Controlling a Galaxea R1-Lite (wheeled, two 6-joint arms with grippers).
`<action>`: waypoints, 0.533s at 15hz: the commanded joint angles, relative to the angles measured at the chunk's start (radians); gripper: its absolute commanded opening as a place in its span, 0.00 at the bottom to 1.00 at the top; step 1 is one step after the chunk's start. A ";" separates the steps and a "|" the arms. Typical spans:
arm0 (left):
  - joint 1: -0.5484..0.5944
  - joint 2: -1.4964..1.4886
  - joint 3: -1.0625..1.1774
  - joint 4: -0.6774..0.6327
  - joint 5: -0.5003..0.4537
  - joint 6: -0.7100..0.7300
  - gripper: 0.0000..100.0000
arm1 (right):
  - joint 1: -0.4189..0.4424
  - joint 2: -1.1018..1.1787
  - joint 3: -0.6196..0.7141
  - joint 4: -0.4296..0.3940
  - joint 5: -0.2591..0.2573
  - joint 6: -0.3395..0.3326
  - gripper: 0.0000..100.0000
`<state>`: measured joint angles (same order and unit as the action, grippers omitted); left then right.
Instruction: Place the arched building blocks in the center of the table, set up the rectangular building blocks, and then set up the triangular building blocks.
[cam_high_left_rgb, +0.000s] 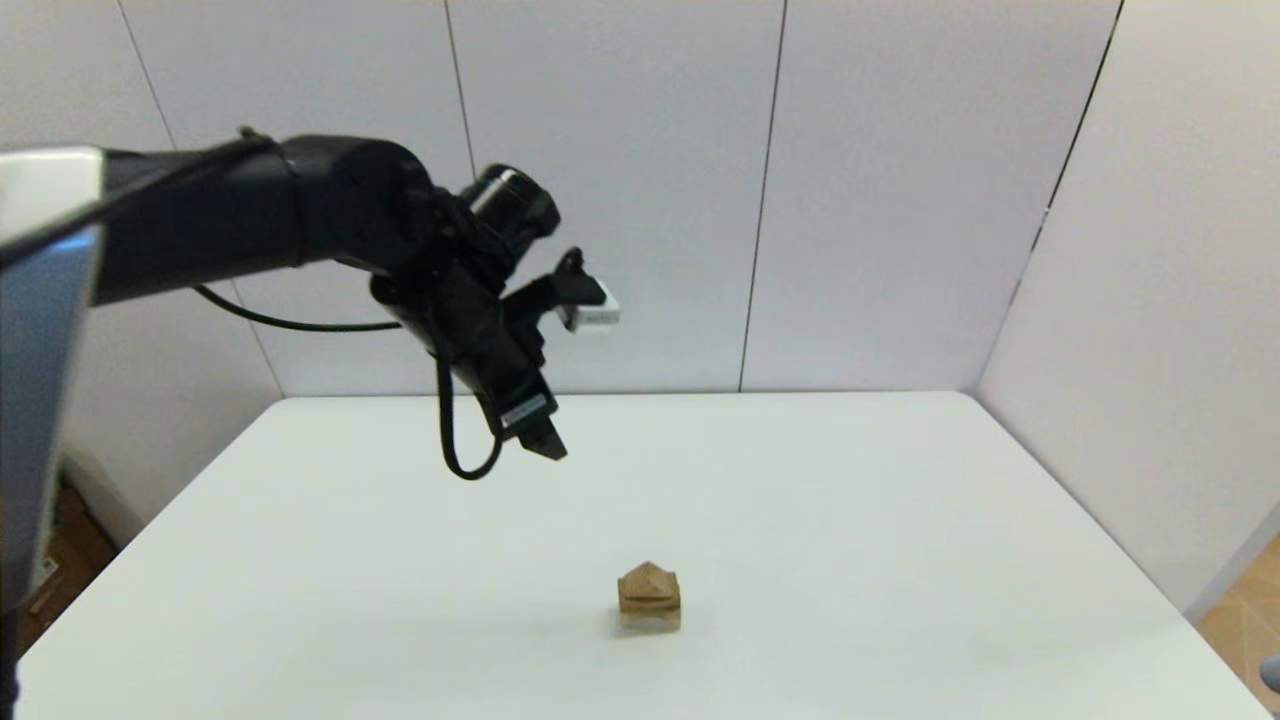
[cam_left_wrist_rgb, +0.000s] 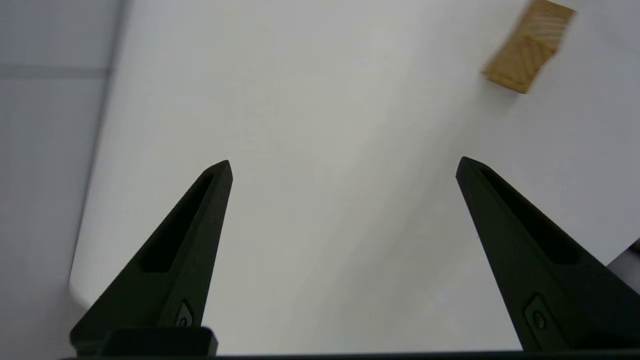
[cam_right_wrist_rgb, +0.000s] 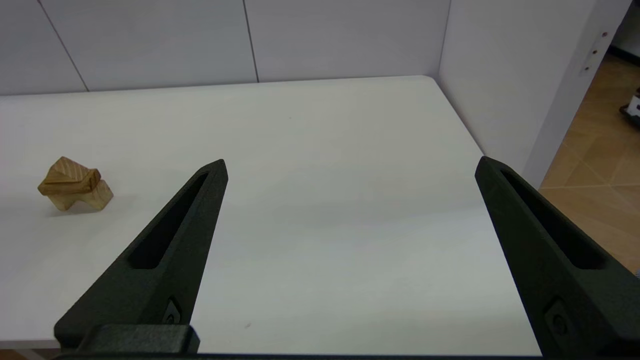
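Observation:
Three light-brown wooden blocks stand stacked near the middle of the white table (cam_high_left_rgb: 880, 500). The arched block (cam_high_left_rgb: 650, 619) is at the bottom with its cut-out facing down, the rectangular block (cam_high_left_rgb: 650, 600) lies flat on it, and the triangular block (cam_high_left_rgb: 648, 578) sits on top, point up. The right wrist view shows the same arched block (cam_right_wrist_rgb: 85, 200), rectangular block (cam_right_wrist_rgb: 70, 186) and triangular block (cam_right_wrist_rgb: 66, 169). My left gripper (cam_high_left_rgb: 545, 440) hangs open and empty in the air, behind and left of the stack (cam_left_wrist_rgb: 529, 47). My right gripper (cam_right_wrist_rgb: 352, 160) is open and empty, off to the stack's right.
Grey wall panels close the table's far and right sides. The table's rounded corner and edge (cam_left_wrist_rgb: 80, 280) show in the left wrist view. A brown floor (cam_right_wrist_rgb: 595, 150) lies beyond the right wall panel.

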<state>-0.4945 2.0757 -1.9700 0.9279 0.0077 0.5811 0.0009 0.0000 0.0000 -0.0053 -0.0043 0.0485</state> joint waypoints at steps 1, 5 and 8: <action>0.068 -0.289 0.034 0.011 0.173 -0.222 1.00 | 0.001 0.000 0.000 -0.001 0.000 0.001 1.00; 0.152 -0.611 0.188 0.006 0.227 -0.302 1.00 | 0.001 0.000 0.000 -0.001 0.000 0.001 1.00; 0.277 -0.869 0.356 -0.015 0.229 -0.306 1.00 | -0.001 0.000 0.000 -0.001 0.000 0.001 1.00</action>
<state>-0.3343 1.4894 -1.7728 0.9255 0.2264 0.2862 0.0009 0.0000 0.0000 -0.0053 -0.0047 0.0489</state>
